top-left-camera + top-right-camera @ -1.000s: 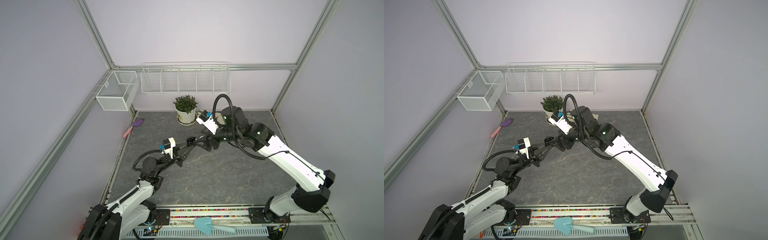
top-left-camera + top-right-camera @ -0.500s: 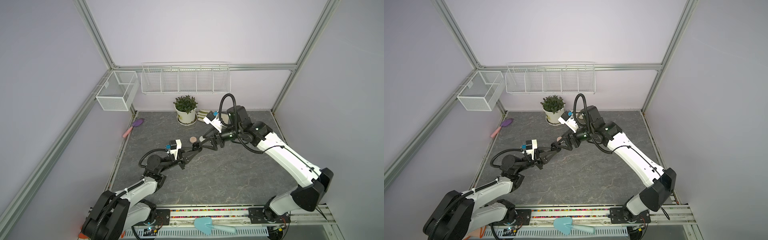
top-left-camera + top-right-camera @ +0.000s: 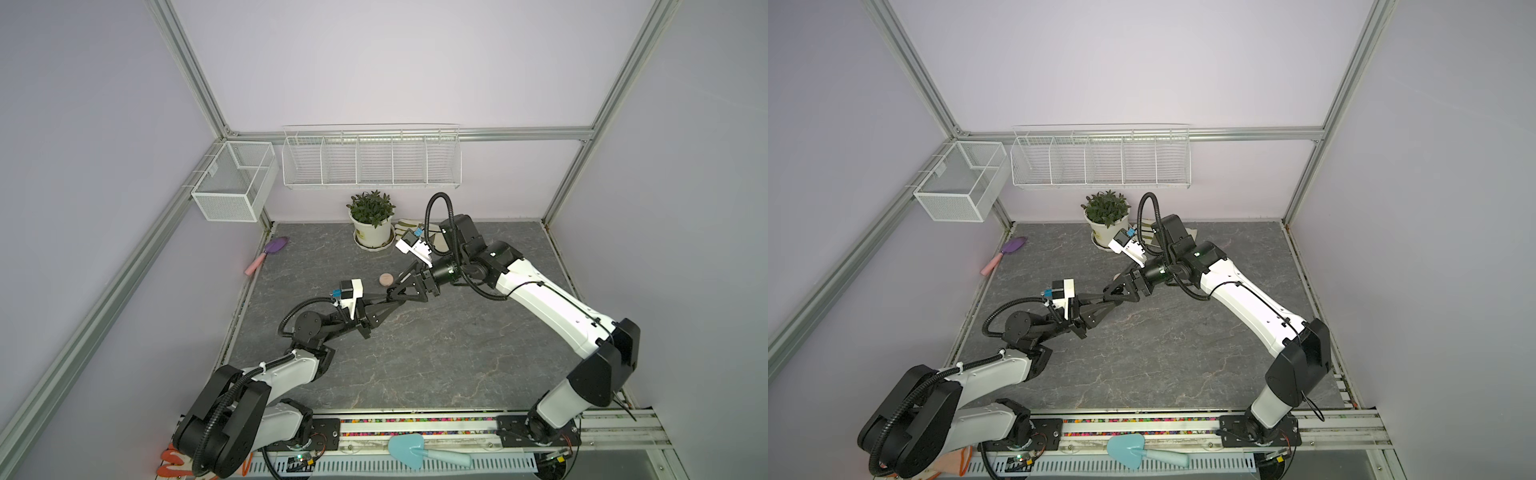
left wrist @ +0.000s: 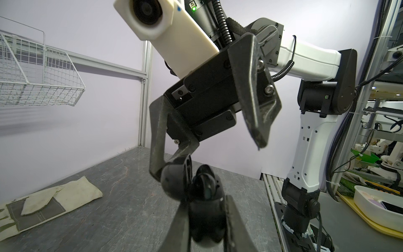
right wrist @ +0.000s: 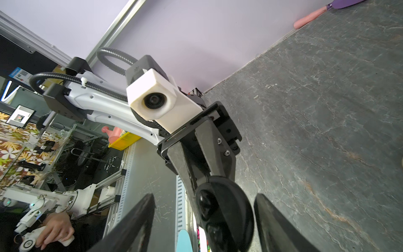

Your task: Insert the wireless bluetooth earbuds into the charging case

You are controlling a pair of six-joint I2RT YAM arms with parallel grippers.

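Dark grey marble-look tabletop (image 3: 436,357), plain lilac walls (image 3: 374,62), aluminium frame posts in the corners. On the back wall a white wire rack (image 3: 372,158), on the left wall a mesh basket (image 3: 232,187). At the back of the table a potted plant (image 3: 372,220) with work gloves (image 4: 54,196) just beside it, and a purple trowel (image 3: 272,249) with a pink handle by the left wall. A blue trowel (image 3: 415,451) lies on the front rail. A small pink round puck (image 3: 386,279) sits on the table near the gripper tips. The charging case (image 5: 226,213) is black, round and puck-like, open with its lid swung up. It is held above mid-table where the two arms meet, and two dark wells show in its face. Cannot tell whether earbuds sit in them, as all is black on black. The left gripper (image 4: 206,209) is clamped on the case body, one finger on each side. The right gripper (image 5: 205,196) is spread wide and holds nothing; its fingers (image 5: 135,218) flank the case in the right wrist view. In the left wrist view one right fingertip (image 4: 158,170) lies against or just beside the lid, and contact is unclear.
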